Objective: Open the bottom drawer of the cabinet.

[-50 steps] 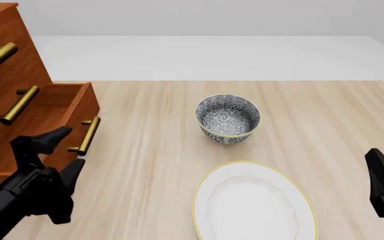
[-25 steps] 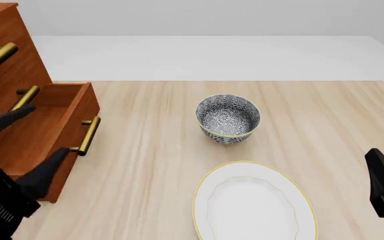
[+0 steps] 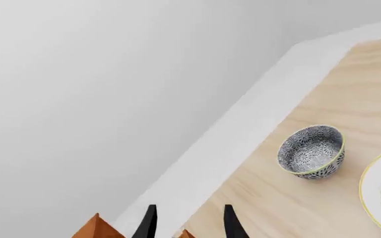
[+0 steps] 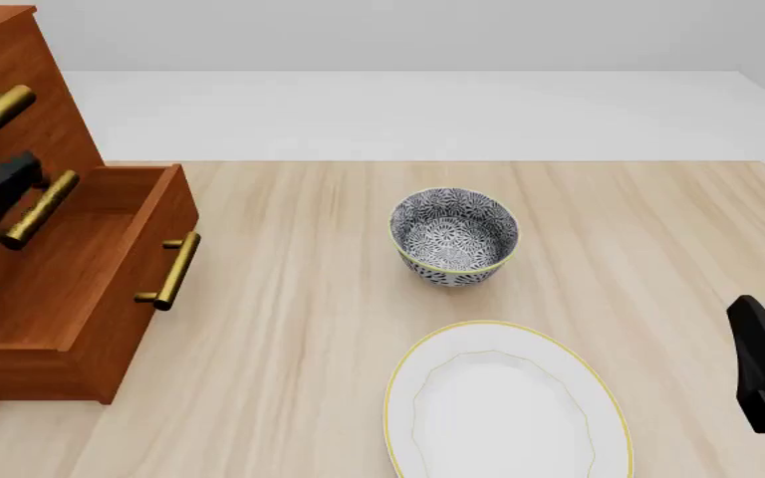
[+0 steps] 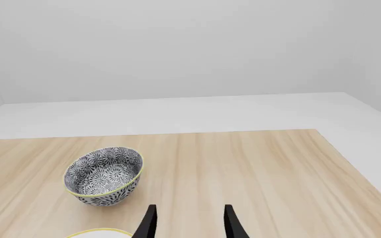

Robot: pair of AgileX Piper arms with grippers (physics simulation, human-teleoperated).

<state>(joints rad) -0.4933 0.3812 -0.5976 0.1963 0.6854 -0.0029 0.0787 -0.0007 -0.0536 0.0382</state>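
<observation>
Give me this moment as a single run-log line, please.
bottom drawer: pulled out | left gripper: open, off the handle, holding nothing | right gripper: open, holding nothing | bowl, plate: on table

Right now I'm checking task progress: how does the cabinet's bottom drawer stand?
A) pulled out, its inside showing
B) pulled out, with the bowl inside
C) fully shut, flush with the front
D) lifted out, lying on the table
A: the bottom drawer juts out from the cabinet, its bare inside showing, while the bowl stands apart on the table.

Patterned bowl (image 4: 453, 237) beyond white plate (image 4: 506, 403) on table (image 4: 648, 229)
</observation>
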